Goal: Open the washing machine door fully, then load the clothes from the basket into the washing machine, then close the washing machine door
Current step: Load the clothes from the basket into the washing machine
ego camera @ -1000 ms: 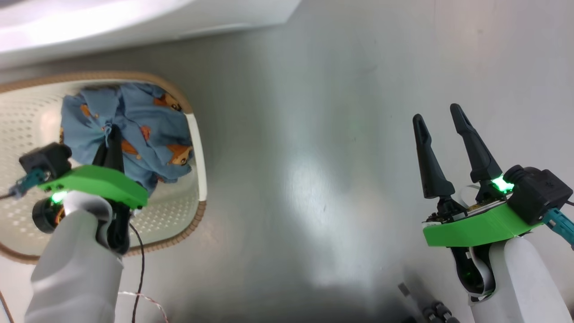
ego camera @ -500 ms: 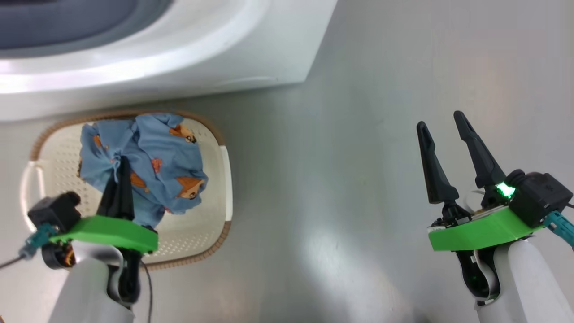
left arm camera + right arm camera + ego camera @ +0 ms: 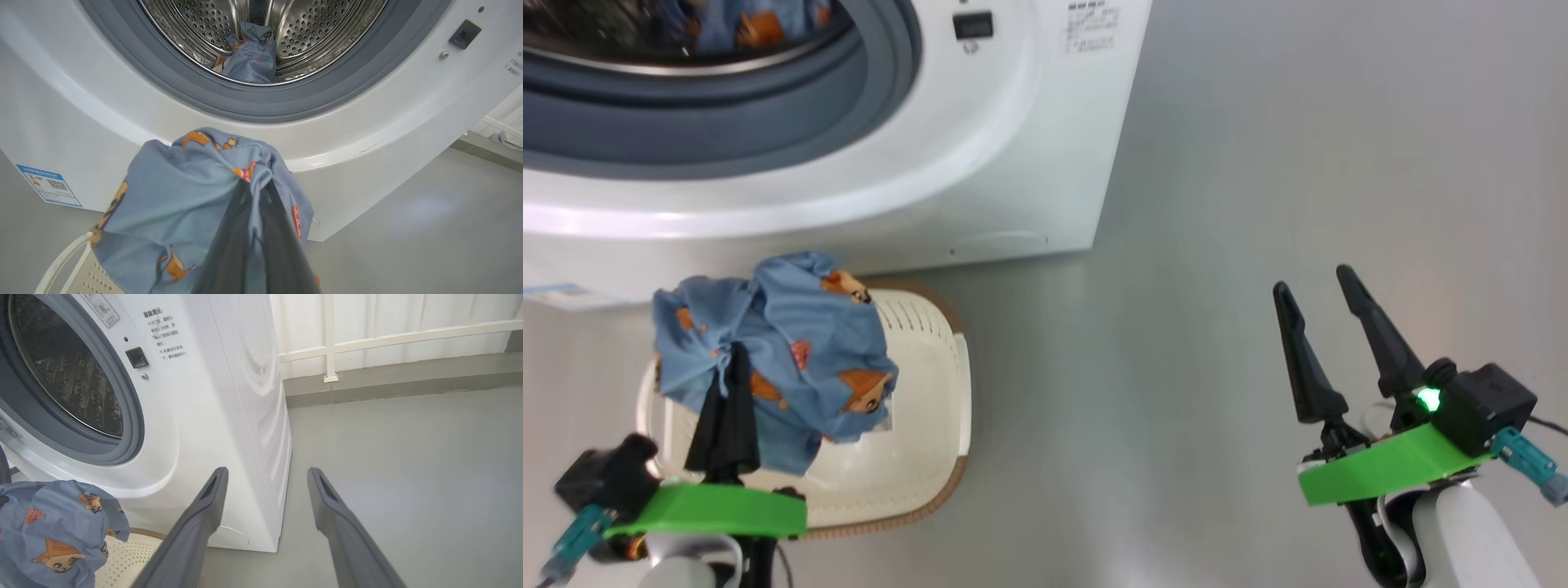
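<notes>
left gripper [image 3: 737, 353] jaws clamped on light blue bear-print fabric bundle [image 3: 792, 343], hanging over cream-white perforated plastic basket [image 3: 931, 384], in front of big white front-loading washing machine [image 3: 1013, 163]. second blue bear-print piece [image 3: 250, 61] lies in steel perforated drum [image 3: 318, 32]. right gripper [image 3: 1312, 280] jaws spread, empty, over grey floor [image 3: 1176, 408].

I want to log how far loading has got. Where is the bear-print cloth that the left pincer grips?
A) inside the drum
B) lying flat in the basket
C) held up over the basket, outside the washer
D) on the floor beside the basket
C: the left pincer is shut on the cloth, which hangs bunched over the basket, in front of the washer and below its opening.
</notes>
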Robot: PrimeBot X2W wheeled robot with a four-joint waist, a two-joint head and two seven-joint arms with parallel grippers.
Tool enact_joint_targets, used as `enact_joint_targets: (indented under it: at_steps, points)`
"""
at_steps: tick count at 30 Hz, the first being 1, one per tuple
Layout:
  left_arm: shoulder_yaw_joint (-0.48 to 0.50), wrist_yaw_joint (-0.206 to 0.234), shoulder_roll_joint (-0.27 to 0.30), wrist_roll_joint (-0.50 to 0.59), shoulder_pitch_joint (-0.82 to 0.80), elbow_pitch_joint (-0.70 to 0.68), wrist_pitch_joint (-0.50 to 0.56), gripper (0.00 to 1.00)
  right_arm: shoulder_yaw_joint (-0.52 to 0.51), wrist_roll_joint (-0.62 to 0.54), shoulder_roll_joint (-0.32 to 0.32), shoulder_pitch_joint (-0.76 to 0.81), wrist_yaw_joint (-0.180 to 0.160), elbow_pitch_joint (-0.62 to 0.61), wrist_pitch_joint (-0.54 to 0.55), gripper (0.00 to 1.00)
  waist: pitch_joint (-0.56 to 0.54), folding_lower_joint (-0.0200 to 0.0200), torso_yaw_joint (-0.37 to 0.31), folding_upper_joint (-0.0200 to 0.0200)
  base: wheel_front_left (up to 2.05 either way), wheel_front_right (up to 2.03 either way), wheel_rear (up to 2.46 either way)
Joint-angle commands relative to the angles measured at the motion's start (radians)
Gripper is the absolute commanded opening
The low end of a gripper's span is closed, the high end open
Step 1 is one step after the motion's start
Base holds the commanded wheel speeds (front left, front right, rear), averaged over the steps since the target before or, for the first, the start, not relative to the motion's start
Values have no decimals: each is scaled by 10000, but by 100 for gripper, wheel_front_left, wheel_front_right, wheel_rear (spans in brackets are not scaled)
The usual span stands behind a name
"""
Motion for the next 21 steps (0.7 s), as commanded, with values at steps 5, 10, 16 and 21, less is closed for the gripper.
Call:
enact_joint_targets:
  at_steps: [5,10,16,21]
  points:
    - [710,-30,85,429,823,-1367,-122,0,245,-226,158,436,27,-180,-47,100,-1160,2,-76,0,0,0,0]
    - [1068,-30,4,591,1398,-2263,-122,0,189,-331,192,659,27,-150,-47,100,-1801,2,-180,0,0,0,0]
    - [1386,-30,-52,806,2142,-3136,-122,0,165,-475,227,1007,27,-195,-2,100,-2624,2,-338,0,0,0,0]
    - [1556,-30,-74,1018,2624,-3627,-122,0,163,-557,280,1300,27,-283,134,100,-3227,2,-445,0,0,0,0]
